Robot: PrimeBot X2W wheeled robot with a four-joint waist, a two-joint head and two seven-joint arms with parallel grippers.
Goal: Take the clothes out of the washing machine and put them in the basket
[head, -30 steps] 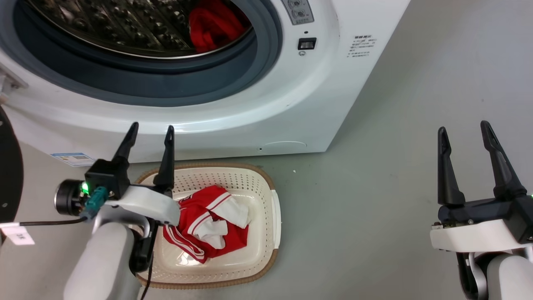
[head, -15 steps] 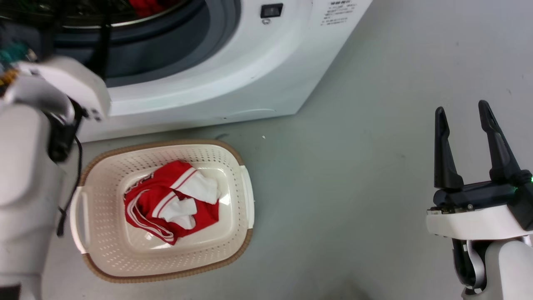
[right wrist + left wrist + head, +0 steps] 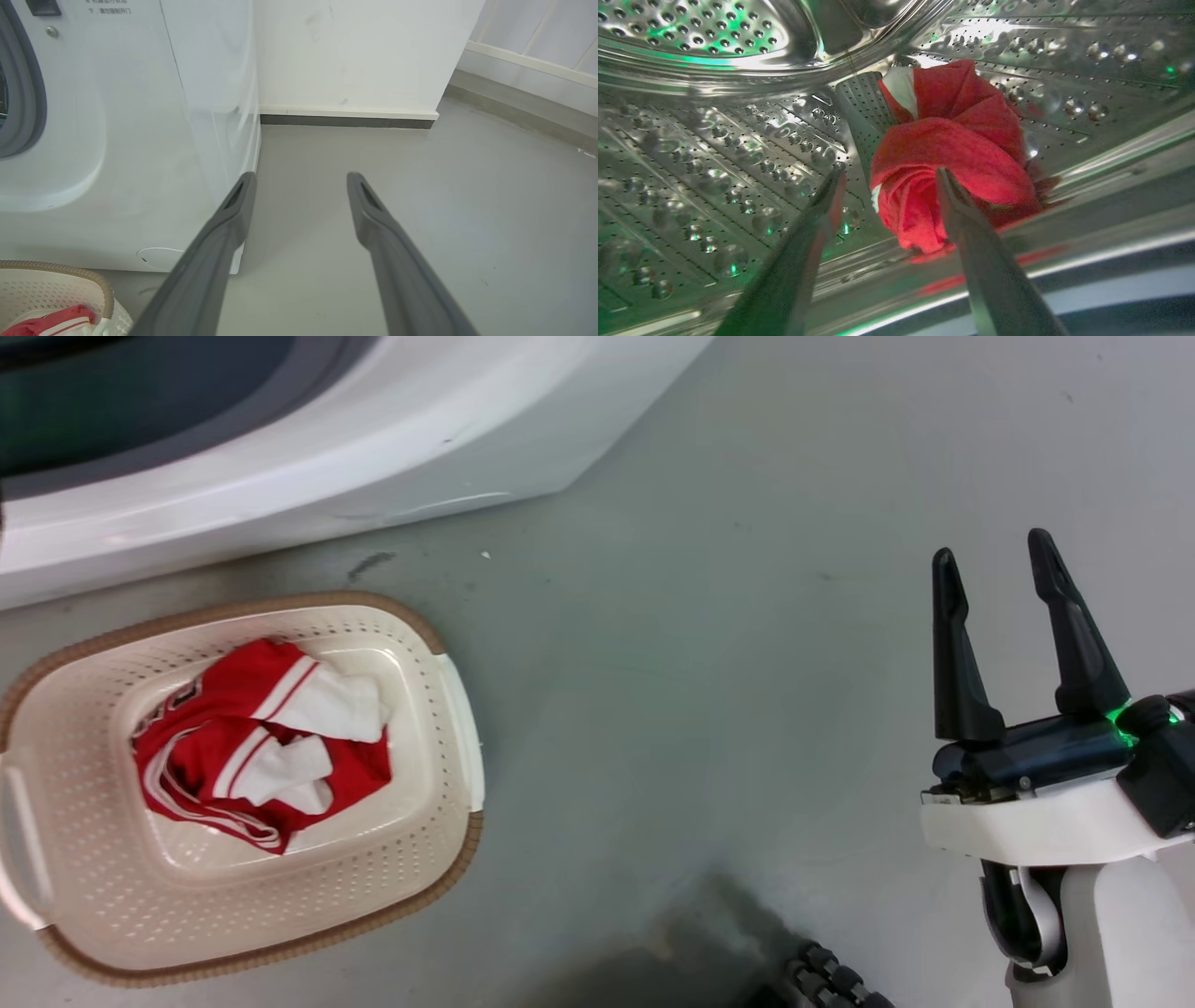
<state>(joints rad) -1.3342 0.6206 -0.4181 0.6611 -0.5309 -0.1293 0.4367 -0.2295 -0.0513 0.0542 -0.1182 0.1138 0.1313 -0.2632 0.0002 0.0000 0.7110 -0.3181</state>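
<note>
Left gripper [image 3: 891, 173], spread, faces red garment [image 3: 957, 149] in drum [image 3: 714, 154].

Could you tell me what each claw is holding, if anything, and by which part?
Nothing yet: the left claw is open at the red garment in the drum; the right claw is open, empty.

The right gripper [image 3: 992, 547] hangs at the lower right of the head view. Its two dark fingers [image 3: 957, 681] point up and are spread wide, with nothing between them. Below them sit a dark block [image 3: 1036, 761], a white wrist [image 3: 1027, 821] and a pale forearm [image 3: 1111, 933]. A green light [image 3: 1116, 714] glows at the block's side. In its own view the left gripper [image 3: 891, 173] reaches forward, fingers parted, gripping nothing.
</note>
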